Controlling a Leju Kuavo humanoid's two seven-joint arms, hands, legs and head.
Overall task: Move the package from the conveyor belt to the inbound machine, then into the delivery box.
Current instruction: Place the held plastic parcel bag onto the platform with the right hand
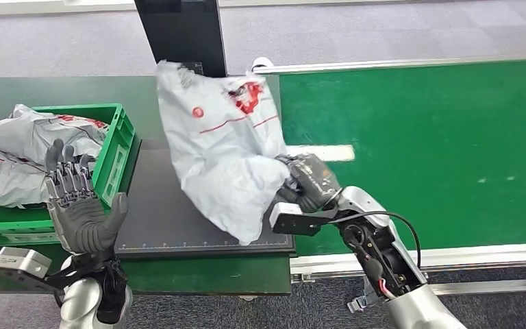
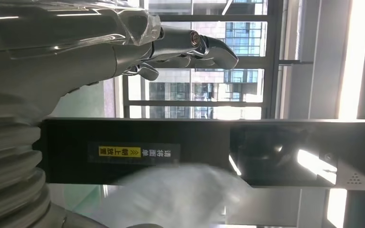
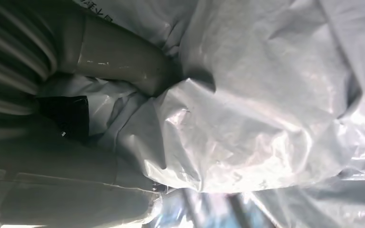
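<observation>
A grey plastic package (image 1: 219, 144) with red markings hangs tilted over the black plate of the inbound machine (image 1: 157, 219). My right hand (image 1: 308, 181) grips its right edge, and up close the crumpled package (image 3: 266, 109) wraps around my fingers (image 3: 119, 61). My left hand (image 1: 82, 202) is raised with its palm up and fingers spread, holding nothing, just in front of the green delivery box (image 1: 116, 161). In the left wrist view my left hand (image 2: 123, 42) is open before the machine's black scanner bar (image 2: 209, 152), with the package (image 2: 176, 197) blurred below it.
The green delivery box holds another grey package (image 1: 20, 154). The green conveyor belt (image 1: 424, 151) stretches to the right with a metal rail (image 1: 452, 255) along its near edge. The machine's black post (image 1: 185, 31) stands behind the held package.
</observation>
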